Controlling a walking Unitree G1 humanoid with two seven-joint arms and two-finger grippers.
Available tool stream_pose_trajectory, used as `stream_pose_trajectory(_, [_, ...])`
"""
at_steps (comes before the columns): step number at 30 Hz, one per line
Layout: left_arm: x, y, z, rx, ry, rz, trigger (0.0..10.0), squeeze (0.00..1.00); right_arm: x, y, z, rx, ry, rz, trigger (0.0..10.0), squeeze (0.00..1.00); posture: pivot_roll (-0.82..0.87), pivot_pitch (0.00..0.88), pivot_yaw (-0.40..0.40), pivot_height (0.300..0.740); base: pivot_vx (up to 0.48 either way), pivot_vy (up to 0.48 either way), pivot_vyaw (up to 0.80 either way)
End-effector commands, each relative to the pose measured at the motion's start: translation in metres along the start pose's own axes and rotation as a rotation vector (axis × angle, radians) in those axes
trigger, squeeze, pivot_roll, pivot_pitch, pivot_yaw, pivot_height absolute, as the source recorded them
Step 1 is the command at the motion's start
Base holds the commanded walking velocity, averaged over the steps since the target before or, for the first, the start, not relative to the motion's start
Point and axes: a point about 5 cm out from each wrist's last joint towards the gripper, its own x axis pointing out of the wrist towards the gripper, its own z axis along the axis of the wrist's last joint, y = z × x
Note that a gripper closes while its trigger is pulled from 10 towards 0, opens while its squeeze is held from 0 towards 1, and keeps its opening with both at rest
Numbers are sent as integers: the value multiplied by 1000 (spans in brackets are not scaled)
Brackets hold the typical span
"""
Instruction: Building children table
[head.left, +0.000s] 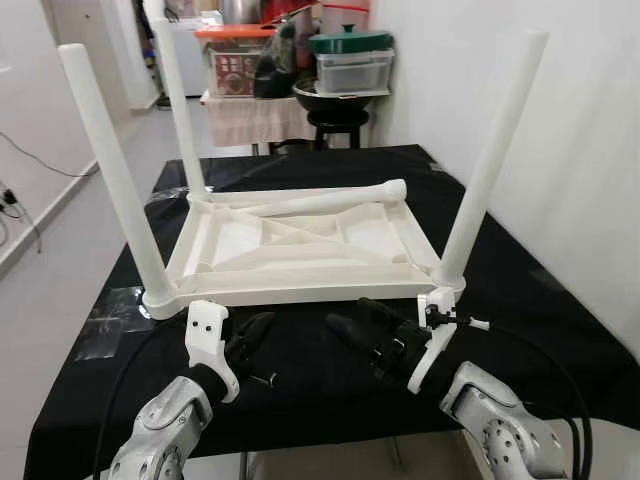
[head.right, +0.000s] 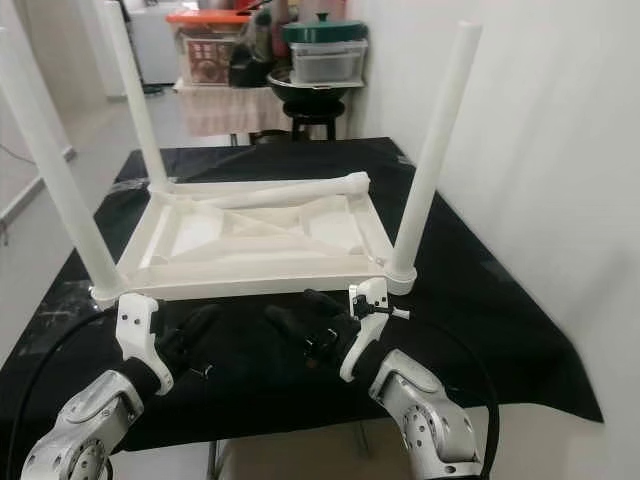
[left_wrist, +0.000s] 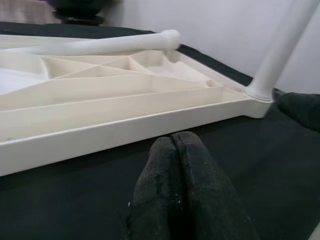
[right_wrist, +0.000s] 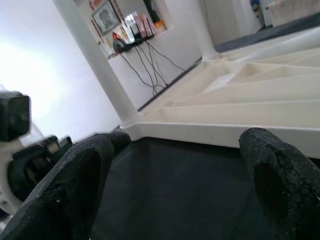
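A white children's table top (head.left: 300, 255) lies upside down on a black-covered work table (head.left: 540, 320). Three white legs stand upright in its corners: near left (head.left: 112, 175), far left (head.left: 180, 105) and near right (head.left: 490, 160). A fourth leg (head.left: 320, 200) lies loose across the far side of the top. My left gripper (head.left: 255, 335) hovers over the black cloth just before the near rim, its fingers (left_wrist: 172, 150) pressed shut on nothing. My right gripper (head.left: 352, 318) hovers beside it near the right corner, open, with only black cloth showing between its fingers (right_wrist: 275, 170).
A black stool (head.left: 335, 120) with bowls and lidded containers stands behind the work table, beside a cloth-covered stand (head.left: 255, 115). A white wall (head.left: 590, 150) runs close along the right. Bare floor lies to the left. A small dark screw sticks out of my left gripper.
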Motion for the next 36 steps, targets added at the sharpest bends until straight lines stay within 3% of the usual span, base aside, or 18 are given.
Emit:
stream_pose_trajectory(1, [-2, 2, -2, -4, 12, 11, 10000, 0, 0, 1, 1, -8, -7, 12, 10000, 0, -58, 0, -21, 740, 0, 0, 794])
stream_pose_trajectory(8, [-2, 4, -3, -5, 15, 12, 10000, 0, 1, 1, 0, 14, -7, 5, 10000, 0, -57, 0, -19, 740, 0, 0, 743])
stream_pose_trajectory(16, [-2, 4, -2, -1, 16, 10, 10000, 0, 2, 0, 0, 26, -14, -1, 10000, 0, -57, 0, -19, 740, 0, 0, 0])
stream_pose_trajectory(25, [-2, 4, -3, -18, 12, 11, 10000, 0, 2, 0, 0, 23, -12, -2, 10000, 0, -59, 0, -18, 740, 0, -308, 0])
stream_pose_trajectory(29, [-2, 5, -2, -28, 3, 23, 10000, 0, 2, 3, 0, -25, 9, 24, 10000, 0, -58, 0, -20, 740, 0, 0, 794])
stream_pose_trajectory(36, [-2, 5, -2, -32, 4, 23, 10000, 0, 2, 3, -1, -14, 7, 17, 10000, 0, -55, 0, -17, 740, 0, 0, 794])
